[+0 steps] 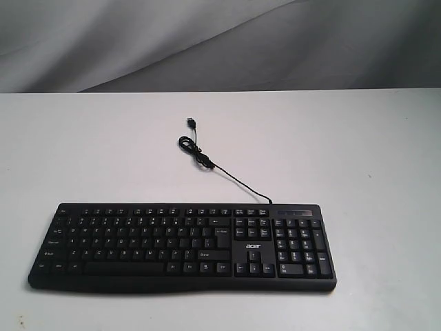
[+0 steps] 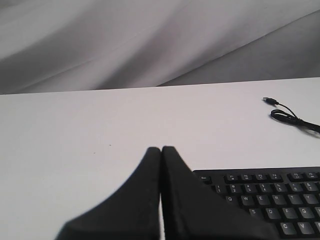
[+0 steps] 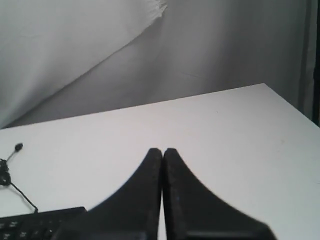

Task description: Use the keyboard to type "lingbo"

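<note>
A wide black keyboard with white legends and an "acer" logo lies near the front edge of the white table. Its thin black cable curls toward the back. Neither arm shows in the exterior view. In the left wrist view my left gripper is shut with nothing in it, just off the keyboard's Esc corner. My right gripper is shut and empty too, over bare table beside a corner of the keyboard.
The cable's USB plug lies loose on the table behind the keyboard, also in the left wrist view as cable. A grey draped cloth forms the backdrop. The table's far right edge shows in the right wrist view.
</note>
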Tool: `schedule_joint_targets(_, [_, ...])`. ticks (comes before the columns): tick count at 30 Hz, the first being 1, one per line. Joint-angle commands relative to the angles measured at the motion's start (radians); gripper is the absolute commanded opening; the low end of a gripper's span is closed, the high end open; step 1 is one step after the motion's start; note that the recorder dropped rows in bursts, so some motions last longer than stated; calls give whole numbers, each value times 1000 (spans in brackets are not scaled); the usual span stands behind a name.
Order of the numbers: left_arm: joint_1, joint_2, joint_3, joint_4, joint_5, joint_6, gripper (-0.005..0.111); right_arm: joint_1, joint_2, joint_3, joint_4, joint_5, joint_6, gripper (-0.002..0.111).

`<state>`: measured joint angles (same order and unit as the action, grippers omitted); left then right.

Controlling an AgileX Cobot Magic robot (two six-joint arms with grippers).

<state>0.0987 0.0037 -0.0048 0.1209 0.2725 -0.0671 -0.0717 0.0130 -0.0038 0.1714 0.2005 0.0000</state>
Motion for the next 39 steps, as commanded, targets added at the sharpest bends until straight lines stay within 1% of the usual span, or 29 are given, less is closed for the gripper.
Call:
schedule_joint_targets(1, [1,-4,5,-4,-7,-2,1,-8,-13,4,-118,65,0,0])
schedule_joint_targets(5, [1,-4,5,-4,-7,-2,1,-8,-13,4,-123,132,0,0])
schedule_joint_targets(39, [1,-4,5,-4,-7,-2,1,-8,-13,4,-128,132,0,0])
